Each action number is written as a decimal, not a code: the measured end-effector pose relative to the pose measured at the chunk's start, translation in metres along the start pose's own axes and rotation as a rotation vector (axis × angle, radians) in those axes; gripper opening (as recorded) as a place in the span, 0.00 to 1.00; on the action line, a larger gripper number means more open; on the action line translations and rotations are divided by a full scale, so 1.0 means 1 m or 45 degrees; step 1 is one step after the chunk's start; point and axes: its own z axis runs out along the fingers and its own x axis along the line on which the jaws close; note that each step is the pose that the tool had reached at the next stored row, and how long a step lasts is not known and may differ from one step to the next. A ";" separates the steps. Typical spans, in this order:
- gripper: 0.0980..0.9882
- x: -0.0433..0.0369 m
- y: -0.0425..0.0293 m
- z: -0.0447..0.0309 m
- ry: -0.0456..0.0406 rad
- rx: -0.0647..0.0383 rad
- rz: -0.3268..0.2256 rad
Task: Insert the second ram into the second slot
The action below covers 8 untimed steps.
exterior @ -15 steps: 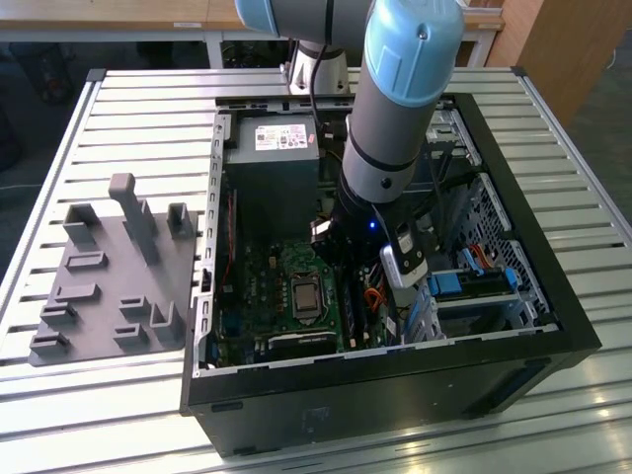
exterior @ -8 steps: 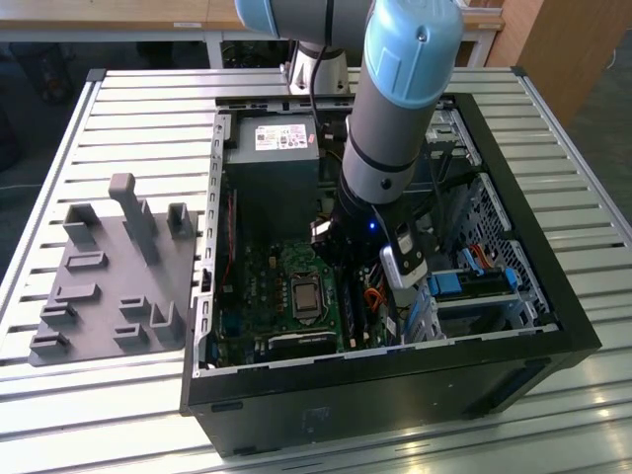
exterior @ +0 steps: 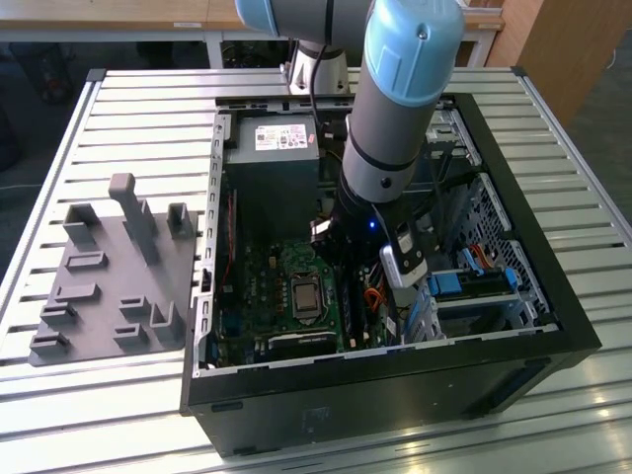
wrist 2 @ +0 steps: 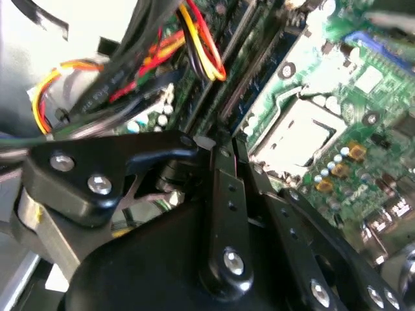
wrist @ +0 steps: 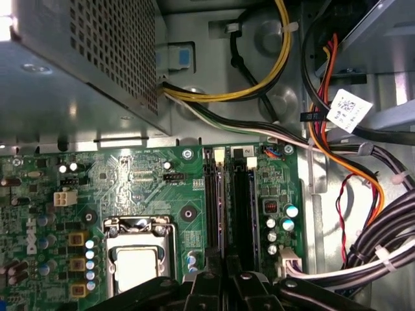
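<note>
second ram (wrist: 223, 207), seen edge-on in the first wrist view as a thin blue-grey strip; stands just beside the cpu socket (wrist: 139, 259), along the dark memory slots (wrist: 244, 201), on the socket's side toward the cable bundle (wrist: 382, 246). cannot tell whether seated in a slot or only resting on it. pinched at its near end by the gripper (wrist: 224, 275), black fingers (wrist: 206, 285) drawn close together on the strip. in the second wrist view, the same gripper (wrist 2: 217, 152) narrowing to a closed tip beside the cpu socket (wrist 2: 295, 133), with red, yellow and black wires (wrist 2: 194, 45) looping beyond it, farther from the socket. in the exterior view, grey-and-blue arm (exterior: 395, 109) reaching down into the open computer case (exterior: 395, 385), gripper (exterior: 348, 281) low over the board just to the exterior view's right of the cpu socket (exterior: 306, 296). power supply (exterior: 272, 163) behind the socket, at the far end of the case. grey fixture plate (exterior: 114, 267) well apart from the socket, outside the case to the exterior view's left, lying on the slatted metal table (exterior: 59, 128).
</note>
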 end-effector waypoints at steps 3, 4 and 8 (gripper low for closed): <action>0.04 0.0001 0.0002 -0.0020 0.000 0.000 0.000; 0.04 0.0000 0.0002 -0.0018 0.000 0.001 0.000; 0.04 0.0001 0.0001 -0.0021 -0.001 0.010 0.001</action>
